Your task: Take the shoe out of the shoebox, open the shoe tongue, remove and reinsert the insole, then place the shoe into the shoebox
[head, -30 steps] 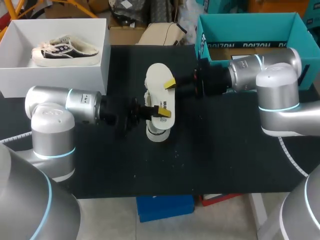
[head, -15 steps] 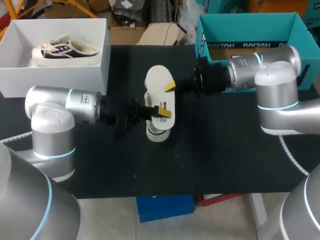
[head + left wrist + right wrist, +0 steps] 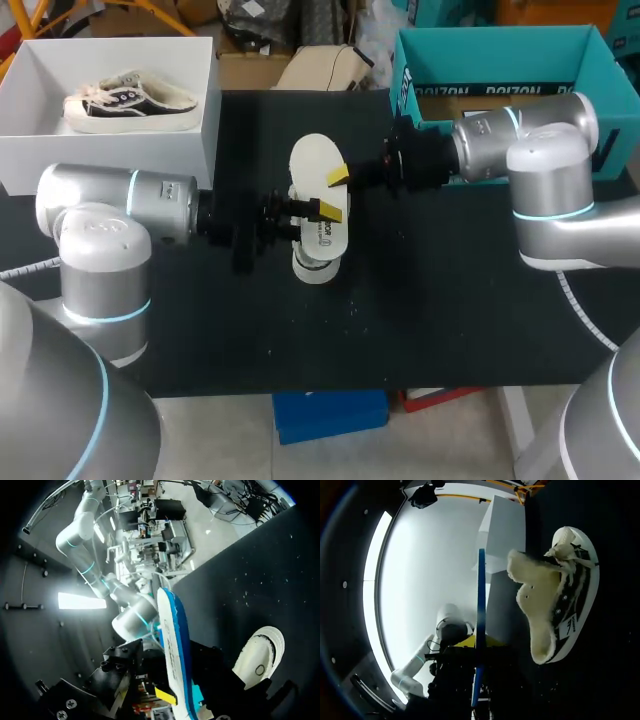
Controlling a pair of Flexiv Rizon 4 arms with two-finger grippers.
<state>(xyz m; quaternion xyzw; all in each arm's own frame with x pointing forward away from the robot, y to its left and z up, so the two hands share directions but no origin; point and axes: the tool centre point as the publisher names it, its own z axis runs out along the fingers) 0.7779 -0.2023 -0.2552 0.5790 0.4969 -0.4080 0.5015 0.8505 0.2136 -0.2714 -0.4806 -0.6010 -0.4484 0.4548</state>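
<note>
Insole [image 3: 314, 160] hangs just above the shoe [image 3: 318, 266], its white top face up and its blue underside toward the shoe; held clear like this, it is out of the shoe, so I judge the removal done and the reinsertion as the step in hand; the flat, lengthwise hold over the shoe suits sliding it back in.

Right gripper [image 3: 338, 177] comes in from the shoe's right and pinches the insole's edge; the right wrist view shows the insole edge-on with yellow tips on both sides of it; this looks like the grip that carries it.

Left gripper [image 3: 328, 209] comes in from the shoe's left and lies against the insole's middle, above the shoe; it is opening, letting go of the insole.

Shoe rests on the black table [image 3: 450, 320] directly below the insole, fleece lining exposed and its opening spread wide, which leaves room for the insole to go back in; the white box [image 3: 205, 120], with another shoe inside, stands well apart from it, behind and to its left.

Against the earlier frames, the left gripper has slid along the insole toward the right gripper, and the left arm has shifted a little; the right gripper has drawn back slightly; the shoe has stayed put.
</note>
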